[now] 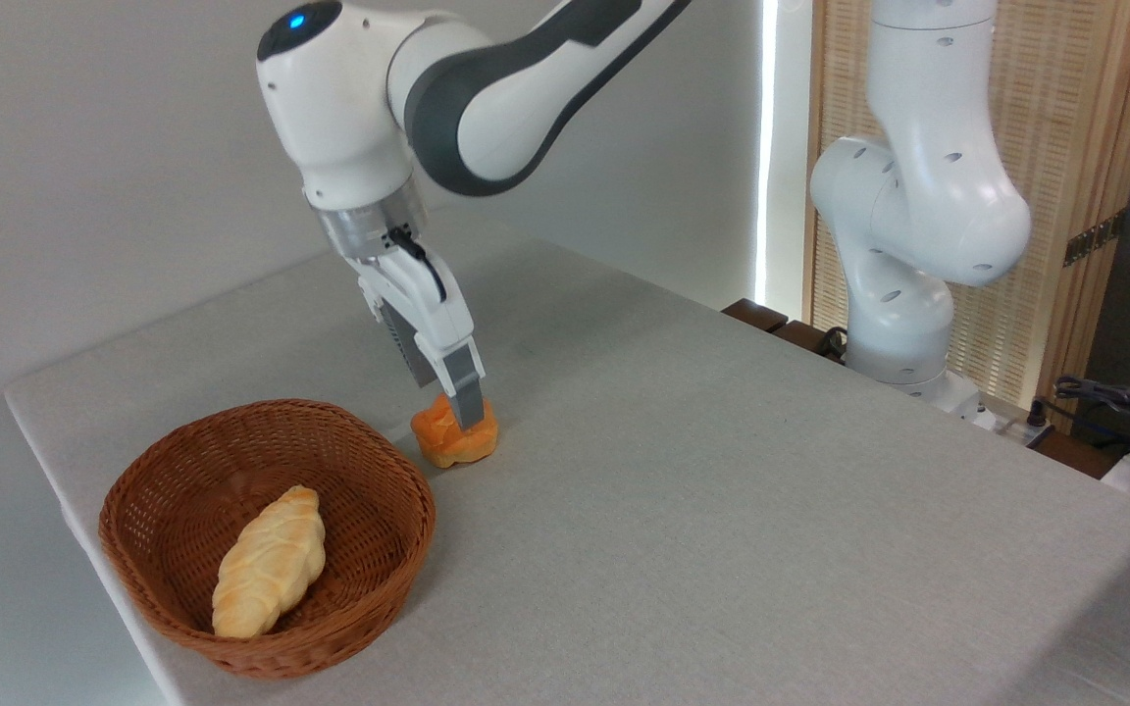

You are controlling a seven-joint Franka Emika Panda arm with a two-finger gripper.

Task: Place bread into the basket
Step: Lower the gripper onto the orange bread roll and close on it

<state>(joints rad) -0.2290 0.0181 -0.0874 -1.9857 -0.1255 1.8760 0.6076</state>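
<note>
The bread (pixel 442 438), a small orange-brown bun, rests on the table just right of the basket's far rim. My gripper (pixel 449 410) reaches down onto it from above. One grey finger (pixel 468 400) lies across the bun's near side. The other finger shows plainly to the left of the first. The fingers straddle the bun, but I cannot tell whether they press on it. The round reddish-brown wicker basket (pixel 384 461) stands at the table's front left.
A pale-yellow braided loaf (pixel 269 574) lies inside the basket. The base of my white robot arm (pixel 903 226) stands at the table's far right edge, with cables (pixel 1114 402) beside it. The table's left edge (pixel 65 461) runs close to the basket.
</note>
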